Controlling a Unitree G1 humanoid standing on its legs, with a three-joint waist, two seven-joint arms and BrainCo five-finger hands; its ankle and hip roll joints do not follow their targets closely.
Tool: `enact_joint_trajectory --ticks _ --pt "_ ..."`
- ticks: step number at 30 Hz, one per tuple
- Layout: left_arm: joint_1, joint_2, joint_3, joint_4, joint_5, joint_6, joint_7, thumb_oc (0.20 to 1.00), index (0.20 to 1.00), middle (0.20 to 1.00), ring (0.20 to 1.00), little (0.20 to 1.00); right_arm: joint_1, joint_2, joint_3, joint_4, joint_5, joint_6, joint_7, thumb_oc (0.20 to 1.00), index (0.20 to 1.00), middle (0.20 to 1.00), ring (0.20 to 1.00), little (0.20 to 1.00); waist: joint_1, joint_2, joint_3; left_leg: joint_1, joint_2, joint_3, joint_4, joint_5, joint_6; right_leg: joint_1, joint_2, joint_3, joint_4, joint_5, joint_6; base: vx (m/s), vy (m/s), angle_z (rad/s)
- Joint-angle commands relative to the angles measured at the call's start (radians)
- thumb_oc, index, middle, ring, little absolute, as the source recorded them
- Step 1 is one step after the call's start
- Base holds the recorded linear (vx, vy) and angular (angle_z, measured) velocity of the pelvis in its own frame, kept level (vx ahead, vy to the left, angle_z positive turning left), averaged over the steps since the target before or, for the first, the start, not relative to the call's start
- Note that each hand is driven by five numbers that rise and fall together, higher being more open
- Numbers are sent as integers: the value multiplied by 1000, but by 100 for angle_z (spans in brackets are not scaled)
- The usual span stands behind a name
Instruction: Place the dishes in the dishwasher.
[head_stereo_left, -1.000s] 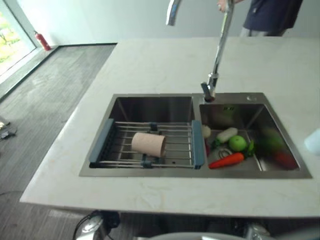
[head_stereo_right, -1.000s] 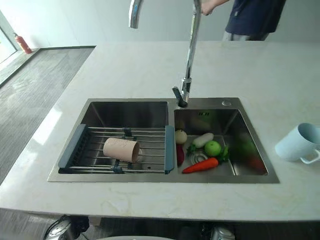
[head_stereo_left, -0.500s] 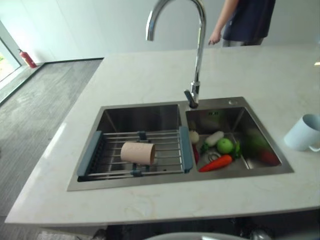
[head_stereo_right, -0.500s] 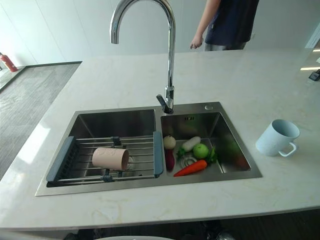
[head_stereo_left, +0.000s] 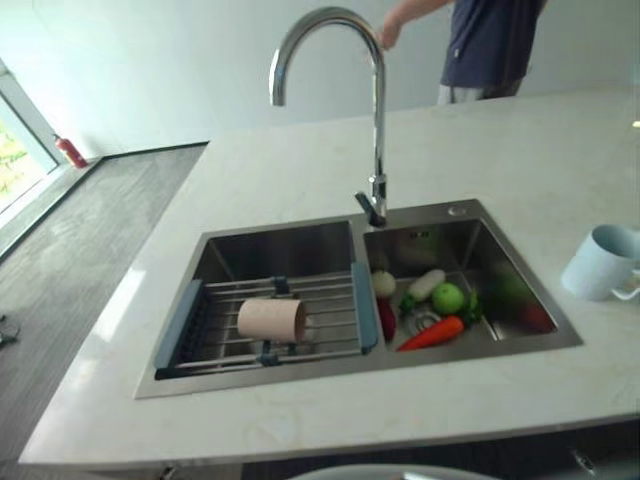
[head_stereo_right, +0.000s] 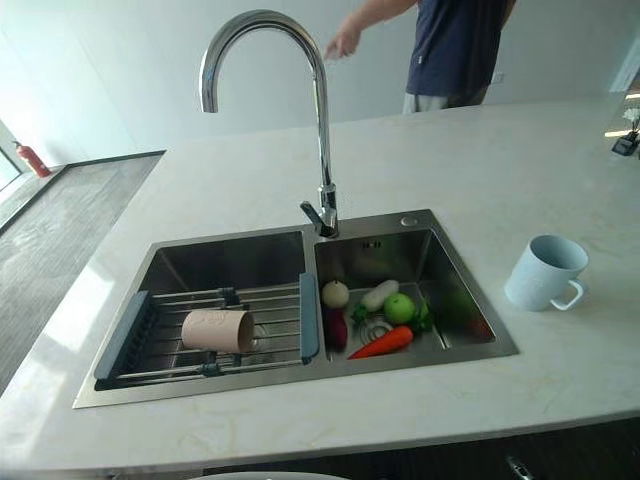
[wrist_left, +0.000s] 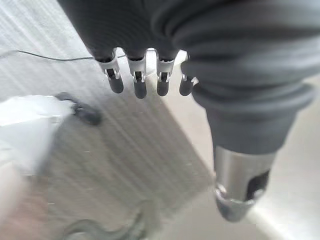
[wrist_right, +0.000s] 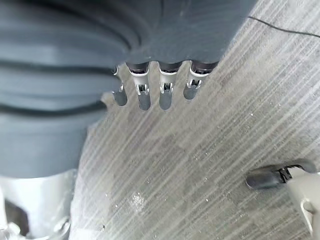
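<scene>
- Countertop (head_stereo_right: 470, 160), pale marble, with double steel sink (head_stereo_right: 240, 260) set in; tall curved faucet (head_stereo_right: 322, 150) behind the divider.
- Person (head_stereo_right: 455, 45) standing beyond the far edge.
- Drying rack (head_stereo_right: 215, 335) across left basin, a tan cup (head_stereo_right: 217, 330) lying on its side on it.
- Light blue mug (head_stereo_right: 543, 272) upright on counter, right of sink.
- Toy carrot (head_stereo_right: 380, 343), green apple (head_stereo_right: 400, 308), other produce in right basin.
- Left hand (wrist_left: 145, 82), right hand (wrist_right: 150, 92): fingers straight, empty, above grey floor (wrist_right: 200, 160).

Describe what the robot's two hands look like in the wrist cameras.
The left hand has a row of short silver fingers with dark rounded tips, coming out from under a dark grey ribbed cover that wraps the back of the hand and wrist; a silver cylindrical part shows below the cover. The right hand looks the same: silver, dark-tipped fingers under dark ribbed cover.
</scene>
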Motion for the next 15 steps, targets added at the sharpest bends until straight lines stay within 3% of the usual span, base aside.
enact_joint_trajectory --ticks 1,4,10,11,14,15 --pt "-34 99 50 44 -145 -166 92 1000 1000 1000 1000 1000 -82 59 23 -16 -10 -34 57 1000 1000 1000 1000 1000 11 -13 57 10 -49 -39 13 -131 15 76 -66 -40 17 -98 78 -24 -33 -3" --pt "-31 246 190 27 -224 -283 188 1000 1000 1000 1000 1000 -77 77 60 -37 1 -37 62 1000 1000 1000 1000 1000 21 -1 50 5 -50 -52 13 -126 8 91 -65 -42 1 -99 80 -19 -34 6" --pt "17 489 403 -20 -137 -379 268 1000 1000 1000 1000 1000 -62 100 110 -73 32 -31 39 1000 1000 1000 1000 1000 38 17 40 -2 -51 -74 9 -119 -1 110 -61 -47 -22 -99 83 -16 -24 4" --pt "30 556 437 -35 -84 -340 251 1000 1000 1000 1000 1000 -60 95 121 -87 50 -19 28 1000 1000 1000 1000 1000 43 23 36 -5 -52 -81 8 -117 -4 114 -59 -44 -31 -95 86 -3 -40 9" --pt "-25 602 375 -89 -45 -221 254 1000 1000 1000 1000 1000 -60 97 132 -107 74 2 8 1000 1000 1000 1000 1000 44 29 31 -4 -59 -98 8 -120 -3 118 -57 -42 -34 -93 90 14 -45 19" --pt "-66 593 325 -102 2 -258 339 1000 1000 1000 1000 1000 -64 108 137 -99 63 2 5 1000 1000 1000 1000 1000 43 27 27 -2 -62 -105 8 -122 -2 120 -56 -40 -32 -95 89 31 -52 19"
